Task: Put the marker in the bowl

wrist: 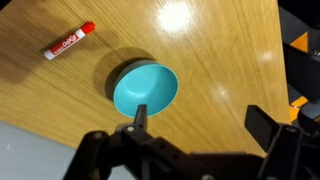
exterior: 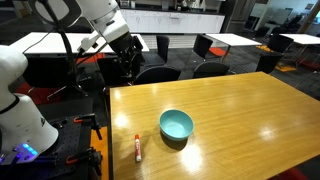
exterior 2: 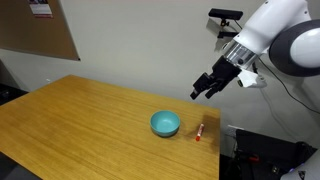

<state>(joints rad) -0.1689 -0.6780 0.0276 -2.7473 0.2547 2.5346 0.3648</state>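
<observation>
nothing of the task is judged to be done yet. the marker (wrist: 68, 40) is seen lying flat on the counter (exterior: 240, 110), outside the bowl (wrist: 146, 88), near its rim but not touching it. the bowl is seen standing upright, and nothing is seen inside it in the wrist view. the gripper (exterior 2: 203, 92) is held in the air, well above the bowl and off to one side of it. nothing is held in it, and in the wrist view its jaws are seen spread wide apart, with the bowl framed ahead of them. the whole of the work is therefore judged to be left: the marker has to be reached, closed upon, lifted, carried over the bowl's rim and let go inside.

the marker's long axis is laid level on the counter. in the wrist view it is seen slanting, and the end with the larger red part is the end slightly nearer the bowl. the axis is not aimed into the bowl: it is directed past the bowl's side, more across than toward it. for a hold across the slim body, the jaws are judged to need turning crosswise to this axis.
</observation>
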